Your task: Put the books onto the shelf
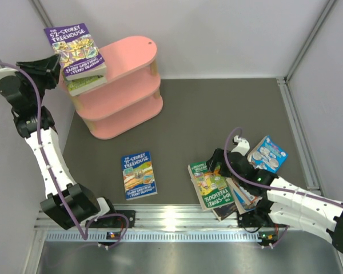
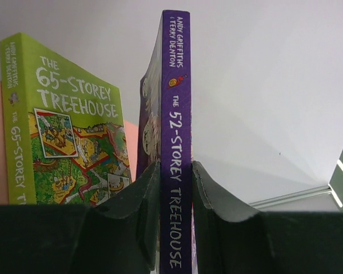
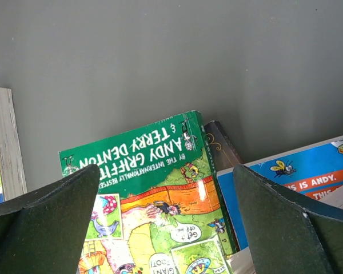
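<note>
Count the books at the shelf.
2: purple book clamped in the left gripper at the top of the shelf, lime-green book right beside it. Others may be hidden.

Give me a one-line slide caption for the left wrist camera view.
Left gripper grips the purple 52-Storey Treehouse book, spine facing the camera, with the green 65-Storey Treehouse book beside it.

Purple book (image 2: 176, 114) spine cut off at bottom edge; lime book (image 2: 63, 131) foot hidden behind left tool (image 2: 175, 165).

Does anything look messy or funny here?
Yes. The pile of books on the right side is a messy heap, with covers fanned at different angles. One blue book lies alone on the grey mat, away from the pink shelf.
</note>
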### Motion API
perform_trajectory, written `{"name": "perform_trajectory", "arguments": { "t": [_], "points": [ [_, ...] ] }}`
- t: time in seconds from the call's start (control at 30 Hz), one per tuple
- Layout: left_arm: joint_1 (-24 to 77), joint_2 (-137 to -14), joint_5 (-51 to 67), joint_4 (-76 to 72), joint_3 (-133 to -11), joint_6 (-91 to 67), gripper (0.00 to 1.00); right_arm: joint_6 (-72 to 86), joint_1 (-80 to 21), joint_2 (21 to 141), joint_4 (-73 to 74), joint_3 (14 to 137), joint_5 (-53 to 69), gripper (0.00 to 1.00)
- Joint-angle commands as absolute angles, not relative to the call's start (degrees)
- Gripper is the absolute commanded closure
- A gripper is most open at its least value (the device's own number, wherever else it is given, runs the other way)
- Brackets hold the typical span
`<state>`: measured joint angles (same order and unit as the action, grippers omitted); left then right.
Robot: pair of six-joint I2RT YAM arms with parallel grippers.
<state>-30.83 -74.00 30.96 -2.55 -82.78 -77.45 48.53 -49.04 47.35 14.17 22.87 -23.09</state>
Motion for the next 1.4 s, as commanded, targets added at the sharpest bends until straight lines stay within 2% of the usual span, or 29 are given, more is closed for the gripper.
{"name": "perform_trajectory", "arguments": {
  "t": [0.0, 0.6, 1.2, 1.27, 1.37],
  "points": [
    [-31.82, -72.24, 29.53, -6.69, -84.02, -76.91, 1.00, 47.55, -49.75, 47.29, 12.39, 22.85, -24.35, 0.00],
    [-32.34, -75.58, 30.50, 12.82, -85.87, -62.14, 1.00, 46.49, -49.75, 47.55, 12.57, 22.68, -24.52, 0.00],
    [-33.31, -80.68, 31.55, 16.35, -88.86, -58.54, 0.98, 46.40, -49.75, 49.04, 12.48, 22.76, -24.43, 0.00],
    [-33.31, -80.95, 31.55, 16.35, -88.86, -58.36, 0.96, 46.58, -49.75, 49.04, 12.48, 22.59, -24.43, 0.00],
    [-33.31, -80.51, 31.29, 16.44, -88.07, -58.18, 0.79, 46.84, -49.83, 49.22, 12.39, 22.33, -24.52, 0.00]
  ]
}}
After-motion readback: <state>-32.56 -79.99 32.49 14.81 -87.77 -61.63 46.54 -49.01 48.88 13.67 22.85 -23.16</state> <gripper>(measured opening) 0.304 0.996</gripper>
